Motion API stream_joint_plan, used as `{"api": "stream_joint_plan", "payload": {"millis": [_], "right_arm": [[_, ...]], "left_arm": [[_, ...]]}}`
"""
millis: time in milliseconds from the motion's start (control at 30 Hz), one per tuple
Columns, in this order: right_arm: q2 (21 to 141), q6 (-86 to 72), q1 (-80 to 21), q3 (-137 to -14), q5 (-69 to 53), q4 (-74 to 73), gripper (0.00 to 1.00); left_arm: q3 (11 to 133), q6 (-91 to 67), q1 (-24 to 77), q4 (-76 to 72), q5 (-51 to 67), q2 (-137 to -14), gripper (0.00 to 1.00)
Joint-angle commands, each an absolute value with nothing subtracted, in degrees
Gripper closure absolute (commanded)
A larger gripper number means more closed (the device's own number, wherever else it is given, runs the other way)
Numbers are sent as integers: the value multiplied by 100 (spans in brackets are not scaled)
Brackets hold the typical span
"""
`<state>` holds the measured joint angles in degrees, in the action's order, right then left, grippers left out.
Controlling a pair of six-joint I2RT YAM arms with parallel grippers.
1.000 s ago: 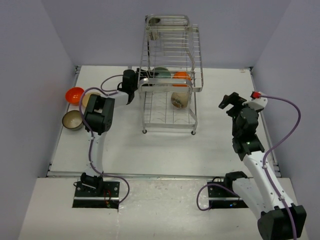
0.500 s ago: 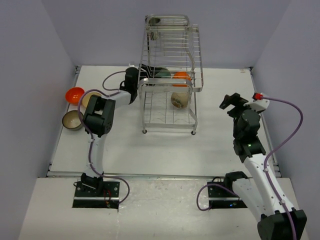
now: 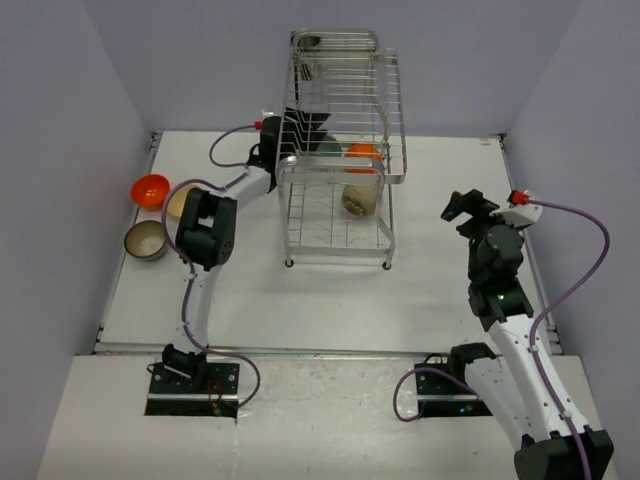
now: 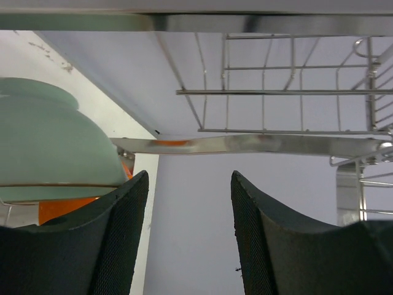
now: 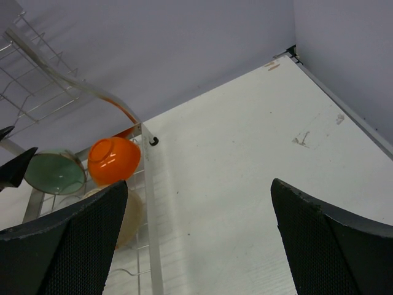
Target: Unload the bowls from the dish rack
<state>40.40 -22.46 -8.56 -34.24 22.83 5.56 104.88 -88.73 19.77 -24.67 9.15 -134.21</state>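
Note:
The silver wire dish rack (image 3: pixel 385 120) stands at the back centre. Its lower tier holds a mint green bowl (image 3: pixel 327 148) and an orange bowl (image 3: pixel 362 153). A cream bowl (image 3: pixel 360 197) leans on the lower tier. My left gripper (image 3: pixel 308 128) is part open below the upper tier, just left of the mint bowl. In the left wrist view the mint bowl (image 4: pixel 49 141) sits beside the left finger (image 4: pixel 116 246), outside the empty jaws (image 4: pixel 189 236). My right gripper (image 3: pixel 462 208) is open and empty, right of the rack. The right wrist view shows the orange bowl (image 5: pixel 113 160), mint bowl (image 5: pixel 55 173) and cream bowl (image 5: pixel 127 218).
On the table at the left lie an orange bowl (image 3: pixel 150 190), a beige bowl (image 3: pixel 180 200) partly behind my left arm, and a brown-olive bowl (image 3: pixel 146 240). A cutlery cup (image 3: pixel 308 68) hangs at the rack's top back. Walls close in the table at left, back and right.
My left gripper has risen and reached right, further into the rack toward the mint bowl. My right arm has shifted slightly right.

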Motion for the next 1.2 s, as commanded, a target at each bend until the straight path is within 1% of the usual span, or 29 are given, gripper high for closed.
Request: {"api": "stream_joint_plan", "payload": {"millis": [0, 400, 567, 700, 1000, 1167], "right_arm": [[3964, -2145, -844, -3437, 2268, 589, 1], [4131, -2145, -844, -3384, 2162, 712, 1], [4026, -2136, -852, -3375, 2145, 659, 1], [3946, -2153, -844, -3375, 2136, 589, 1], [3700, -2092, -844, -3287, 2127, 563, 1], [3718, -2083, -844, -3296, 2153, 580, 1]], "left_arm": [[10810, -8702, 2057, -2092, 633, -13605, 43], [10178, -8464, 2057, -2478, 782, -13026, 41], [9590, -8490, 2065, -2768, 826, -12736, 39], [9343, -8481, 2083, -2848, 835, -12603, 36], [9817, -8499, 2074, -2690, 747, -13007, 36], [10467, -8543, 2065, -2356, 782, -13341, 36]]}}
